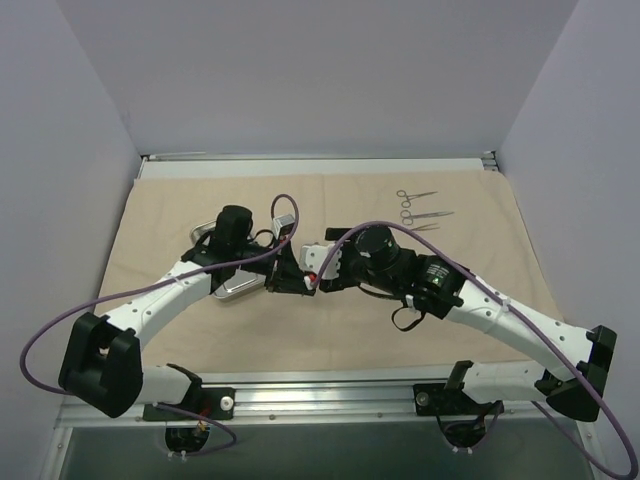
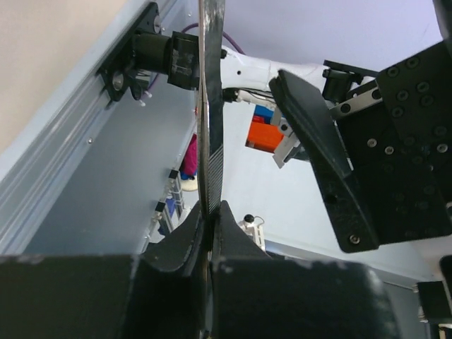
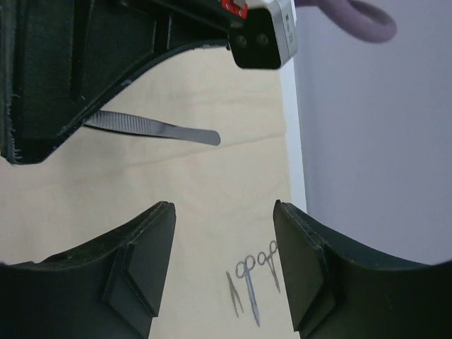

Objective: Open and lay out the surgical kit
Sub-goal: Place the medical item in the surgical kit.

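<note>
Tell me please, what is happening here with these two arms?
The tan cloth lies spread out flat. The left tool is shut on thin metal tweezers and holds them over the cloth. The right tool faces them with its jaws open and grips nothing, so this looks like a handover. A few instruments lie in a row toward the far right of the cloth. The steel tray sits near the left tool, partly hidden.
</note>
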`<state>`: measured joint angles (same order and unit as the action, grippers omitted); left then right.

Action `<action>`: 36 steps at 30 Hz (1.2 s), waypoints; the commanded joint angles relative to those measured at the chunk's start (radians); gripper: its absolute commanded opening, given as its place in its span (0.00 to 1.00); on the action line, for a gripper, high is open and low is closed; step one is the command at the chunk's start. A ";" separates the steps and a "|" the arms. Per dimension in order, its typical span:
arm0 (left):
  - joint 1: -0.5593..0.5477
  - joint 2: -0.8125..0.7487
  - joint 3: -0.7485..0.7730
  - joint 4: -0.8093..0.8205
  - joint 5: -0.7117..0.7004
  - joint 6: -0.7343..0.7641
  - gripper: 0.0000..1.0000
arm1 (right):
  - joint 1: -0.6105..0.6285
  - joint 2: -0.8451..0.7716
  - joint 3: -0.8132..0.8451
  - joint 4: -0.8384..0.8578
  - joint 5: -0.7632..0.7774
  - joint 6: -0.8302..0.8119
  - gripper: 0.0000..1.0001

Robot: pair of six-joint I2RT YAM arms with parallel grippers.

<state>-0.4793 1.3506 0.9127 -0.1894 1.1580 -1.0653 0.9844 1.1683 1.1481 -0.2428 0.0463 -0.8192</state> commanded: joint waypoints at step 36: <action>-0.053 -0.126 -0.115 0.499 0.068 -0.367 0.47 | 0.157 0.054 0.001 0.059 -0.010 -0.252 0.00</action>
<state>-0.5320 1.2484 0.7990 0.1818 1.2236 -1.4322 1.1362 1.1980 1.0893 -0.2234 0.0402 -1.1412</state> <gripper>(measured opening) 0.306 0.059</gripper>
